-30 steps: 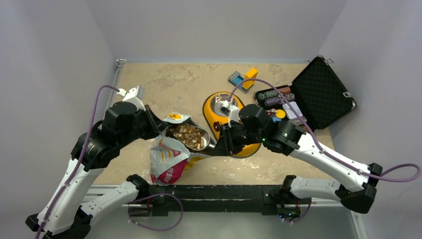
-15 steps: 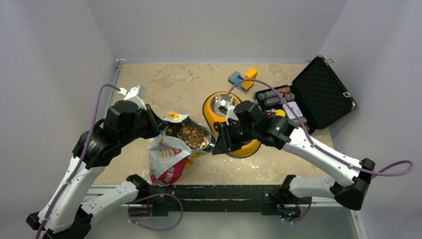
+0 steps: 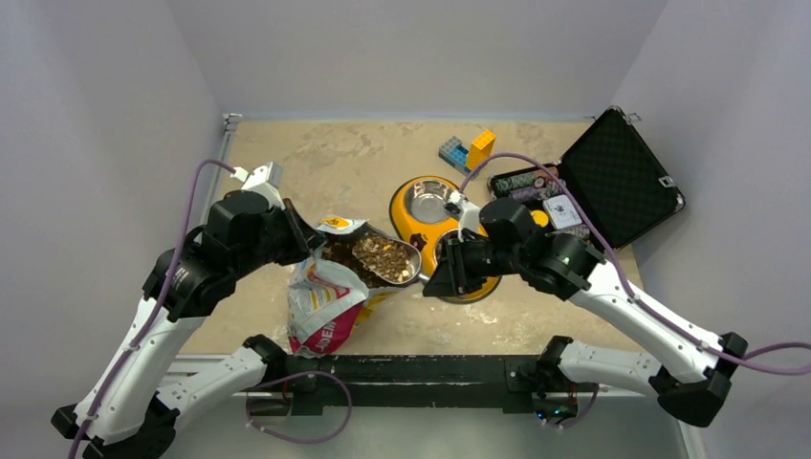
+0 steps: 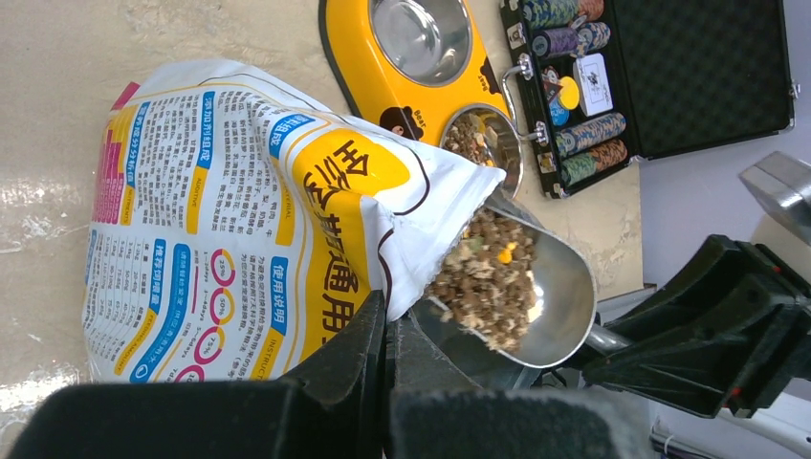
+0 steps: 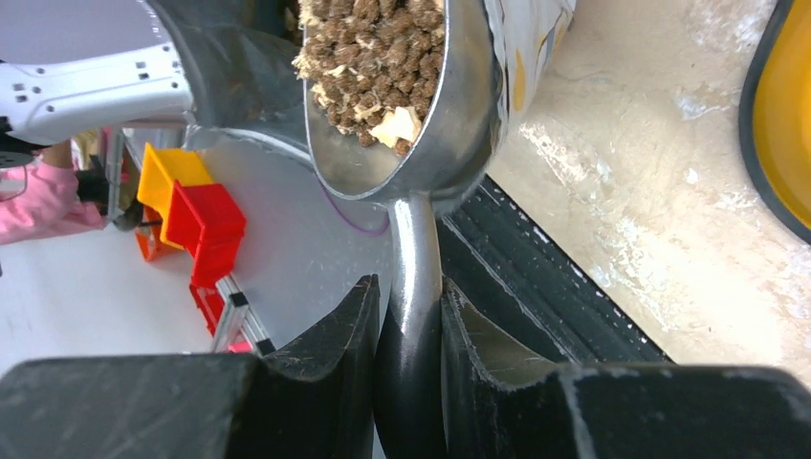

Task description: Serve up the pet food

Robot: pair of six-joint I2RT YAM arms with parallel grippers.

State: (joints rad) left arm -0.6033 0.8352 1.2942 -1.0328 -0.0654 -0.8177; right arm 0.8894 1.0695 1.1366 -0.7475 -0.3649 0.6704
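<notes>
The pet food bag point(image 3: 325, 301) stands near the table's front, white, orange and pink; it fills much of the left wrist view point(image 4: 230, 210). My left gripper point(image 3: 308, 251) is shut on the bag's rim point(image 4: 387, 311). My right gripper point(image 3: 442, 277) is shut on the handle point(image 5: 413, 287) of a metal scoop point(image 3: 383, 260) heaped with brown kibble point(image 5: 368, 48). The scoop sits at the bag's mouth. The yellow feeder point(image 3: 406, 215) has two steel bowls; the far bowl point(image 3: 428, 201) is bare, the near one point(image 4: 488, 139) holds some kibble.
An open black case point(image 3: 612, 177) with striped poker chips point(image 3: 521, 182) sits at the right. Blue and orange bricks point(image 3: 467, 148) lie behind the feeder. The black front rail point(image 3: 411, 368) runs along the near table edge.
My right gripper has drawn the filled scoop slightly to the right, still at the bag's mouth. The left gripper has stayed on the bag.
</notes>
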